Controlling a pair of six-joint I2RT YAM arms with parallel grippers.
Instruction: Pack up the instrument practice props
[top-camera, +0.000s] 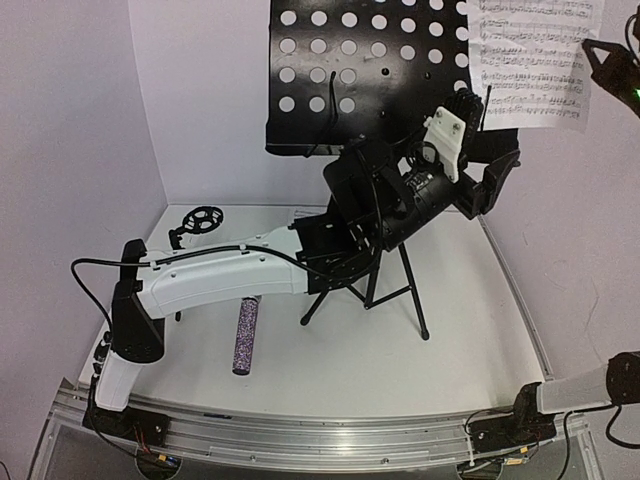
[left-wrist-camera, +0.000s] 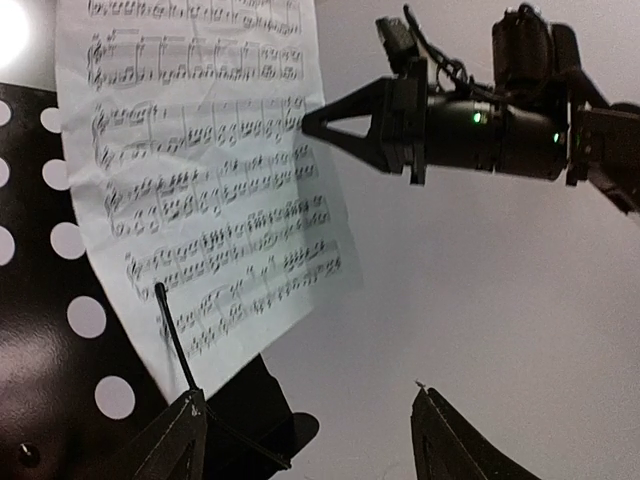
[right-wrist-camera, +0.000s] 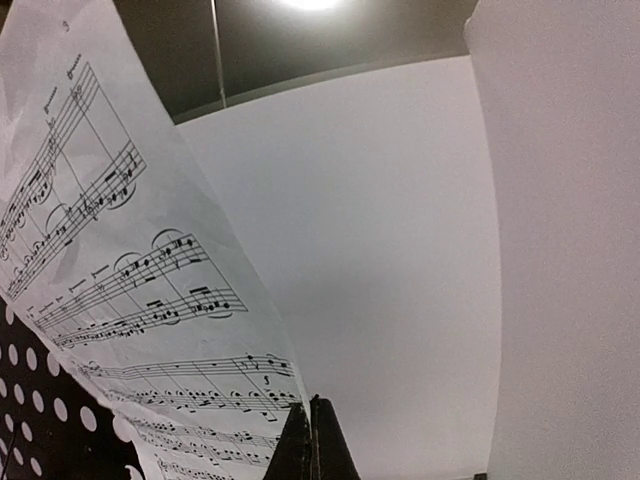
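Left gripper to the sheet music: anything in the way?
Nothing solid that shows. The open left gripper sits just below the sheet music. Only a thin black wire beside one of its fingers crosses the page's lower corner. The right gripper is shut on the page's right edge, higher up.

The music stand (top-camera: 392, 60), sheet music (top-camera: 530, 60) and left arm (top-camera: 215, 275) are blocking the middle, leaving the table's (top-camera: 470, 340) near right open.

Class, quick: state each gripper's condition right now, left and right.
Left gripper: open, holding nothing.
Right gripper: closed, pinching the sheet-music page by its edge.
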